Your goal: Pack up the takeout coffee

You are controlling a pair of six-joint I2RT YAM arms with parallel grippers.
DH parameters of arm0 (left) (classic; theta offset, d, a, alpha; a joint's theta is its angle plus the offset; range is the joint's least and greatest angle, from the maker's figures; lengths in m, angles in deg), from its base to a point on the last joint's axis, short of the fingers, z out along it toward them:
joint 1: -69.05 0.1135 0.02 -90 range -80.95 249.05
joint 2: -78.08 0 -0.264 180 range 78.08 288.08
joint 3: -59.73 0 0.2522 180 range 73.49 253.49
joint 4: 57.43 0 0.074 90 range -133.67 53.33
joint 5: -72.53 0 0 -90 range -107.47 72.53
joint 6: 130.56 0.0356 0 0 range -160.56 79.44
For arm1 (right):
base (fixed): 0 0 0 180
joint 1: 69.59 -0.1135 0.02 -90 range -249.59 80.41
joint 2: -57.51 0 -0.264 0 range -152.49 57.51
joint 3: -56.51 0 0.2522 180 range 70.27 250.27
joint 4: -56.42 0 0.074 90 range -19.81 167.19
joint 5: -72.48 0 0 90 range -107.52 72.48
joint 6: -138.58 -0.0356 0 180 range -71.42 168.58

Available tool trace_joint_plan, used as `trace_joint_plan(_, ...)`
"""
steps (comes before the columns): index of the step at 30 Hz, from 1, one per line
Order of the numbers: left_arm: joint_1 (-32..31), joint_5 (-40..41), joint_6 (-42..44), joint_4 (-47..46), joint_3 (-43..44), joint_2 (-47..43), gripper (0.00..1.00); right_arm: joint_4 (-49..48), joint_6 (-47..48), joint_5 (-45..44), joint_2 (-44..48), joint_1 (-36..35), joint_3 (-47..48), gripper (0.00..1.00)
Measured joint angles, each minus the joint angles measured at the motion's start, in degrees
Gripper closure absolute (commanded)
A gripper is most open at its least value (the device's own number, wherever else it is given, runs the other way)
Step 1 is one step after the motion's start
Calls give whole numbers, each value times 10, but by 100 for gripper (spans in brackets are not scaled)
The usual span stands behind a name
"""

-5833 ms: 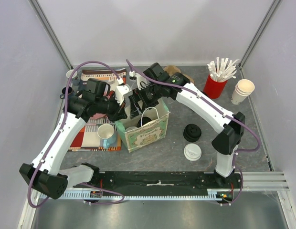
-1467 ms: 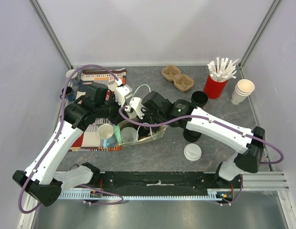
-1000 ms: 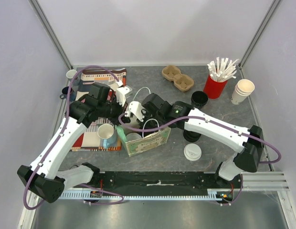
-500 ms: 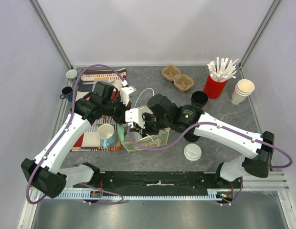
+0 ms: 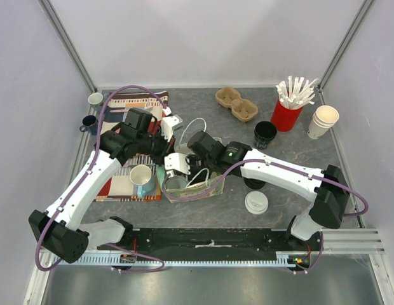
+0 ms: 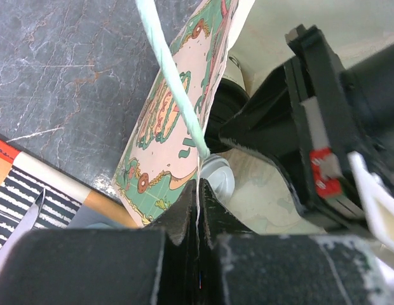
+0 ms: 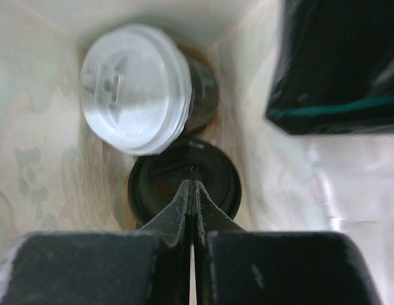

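In the right wrist view a takeout coffee (image 7: 135,89) with a white sip lid stands inside the printed paper bag (image 7: 44,159), beside a black-lidded cup (image 7: 156,184). My right gripper (image 7: 192,184) is shut with nothing between its fingers, its tips just over that black lid. My left gripper (image 6: 198,185) is shut on the bag's top edge below the green cord handle (image 6: 171,82). From above, the bag (image 5: 200,187) stands mostly upright between both grippers, left (image 5: 166,152) and right (image 5: 186,173). A loose white lid lies on the table to the bag's right.
A lidless black cup (image 5: 265,133), a red cup of stirrers (image 5: 286,114), stacked paper cups (image 5: 323,121) and a cardboard carrier (image 5: 236,105) stand at the back right. A mug (image 5: 141,178) sits on the striped mat (image 5: 130,101). Small cups (image 5: 89,122) stand far left.
The bag is still standing mostly upright. My right gripper has pushed down into it. My left gripper has kept its pinch on the bag's edge.
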Motion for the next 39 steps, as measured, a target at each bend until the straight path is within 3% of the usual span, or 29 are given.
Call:
trace_joint_plan(6,-2,0,7,0,0,0,98,19,10,-23,17,5,-63,100)
trace_joint_plan(15,-2,0,17,5,0,2,98,26,-9,-64,30,11,-68,100)
trace_joint_plan(39,-3,-1,70,14,0,1,98,76,-195,-193,64,55,-35,100)
